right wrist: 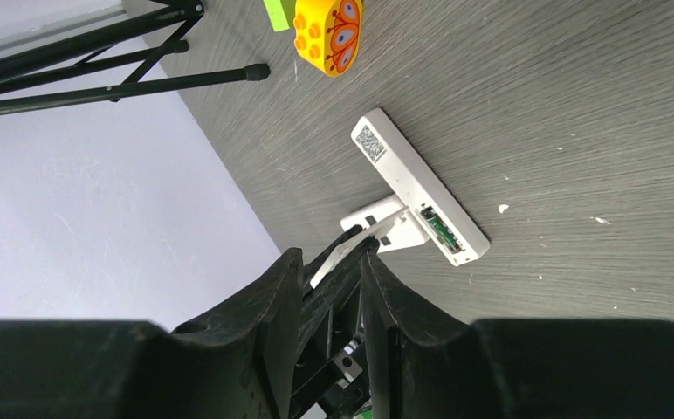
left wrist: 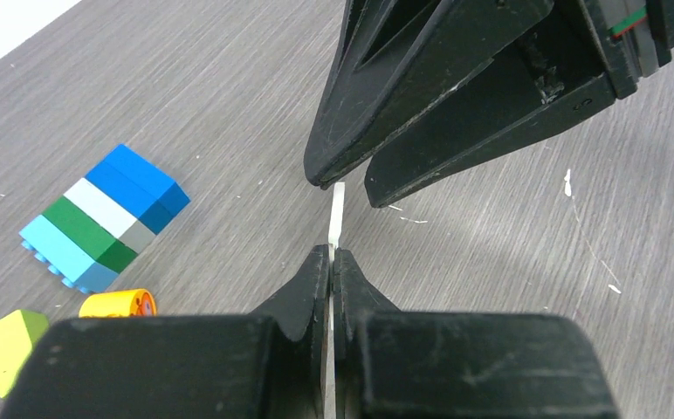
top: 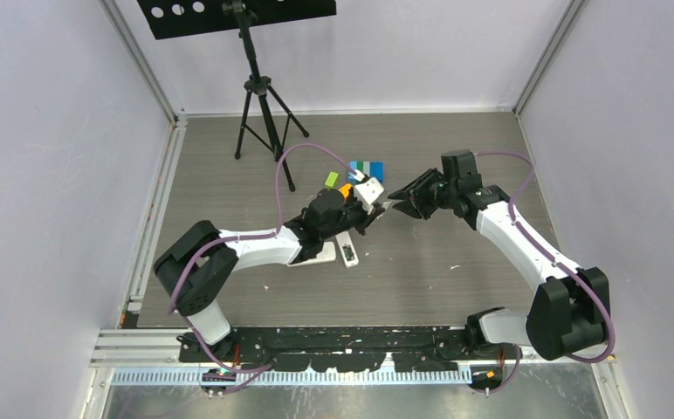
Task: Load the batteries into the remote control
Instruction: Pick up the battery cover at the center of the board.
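Note:
My left gripper [left wrist: 332, 253] is shut on a thin white plate [left wrist: 337, 214], seen edge-on and held above the table. My right gripper [right wrist: 329, 259] is open and faces it tip to tip. Its fingers [left wrist: 421, 148] straddle the plate's far end, and I cannot tell if they touch it. In the top view the two grippers [top: 381, 207] [top: 396, 205] meet at mid-table. A white remote [right wrist: 421, 188] lies below with its battery bay open, and something green [right wrist: 443, 229] shows inside. It also shows in the top view [top: 348, 251]. No loose batteries are in view.
A second white piece [top: 316, 256] lies under the left arm beside the remote. A striped block stack [left wrist: 102, 218], an orange toy [right wrist: 329, 30] and a yellow-green block [left wrist: 10, 345] sit behind the grippers. A black tripod [top: 259, 96] stands at the back left.

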Available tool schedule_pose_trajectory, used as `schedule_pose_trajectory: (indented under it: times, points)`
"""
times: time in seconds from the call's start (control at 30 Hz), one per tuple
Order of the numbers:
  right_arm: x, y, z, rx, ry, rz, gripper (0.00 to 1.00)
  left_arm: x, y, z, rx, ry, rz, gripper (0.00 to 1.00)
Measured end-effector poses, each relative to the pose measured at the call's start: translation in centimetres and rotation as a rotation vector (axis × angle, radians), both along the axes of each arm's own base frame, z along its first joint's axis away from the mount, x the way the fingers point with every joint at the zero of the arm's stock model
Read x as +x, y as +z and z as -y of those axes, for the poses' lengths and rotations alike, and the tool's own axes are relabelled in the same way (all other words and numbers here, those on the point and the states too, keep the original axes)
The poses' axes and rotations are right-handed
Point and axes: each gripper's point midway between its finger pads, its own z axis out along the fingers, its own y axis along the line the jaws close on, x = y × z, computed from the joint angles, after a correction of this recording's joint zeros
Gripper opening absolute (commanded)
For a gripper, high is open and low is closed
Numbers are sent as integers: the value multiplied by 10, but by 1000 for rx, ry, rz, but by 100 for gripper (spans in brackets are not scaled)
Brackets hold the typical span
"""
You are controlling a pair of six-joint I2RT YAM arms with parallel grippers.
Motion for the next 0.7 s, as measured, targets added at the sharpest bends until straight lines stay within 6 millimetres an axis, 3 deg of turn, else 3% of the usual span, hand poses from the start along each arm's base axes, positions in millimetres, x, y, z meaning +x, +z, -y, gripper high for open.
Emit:
schedule_pose_trajectory:
  times: [0.23,0.37,0.63,0.7]
  points:
    - [-3,-2,-4,36,5,-12,35,2,2,-1,26,-10,50,0]
    - [-2,-4,-6,50,3,-21,26,1,5,-1,33,-25,77,0]
    - [1,-1,-10,89,-3,-8,23,0,11,0,43,-49,115,0]
    - [1,-1,-11,99,-2,-8,16,0,11,0,47,-51,123,0]
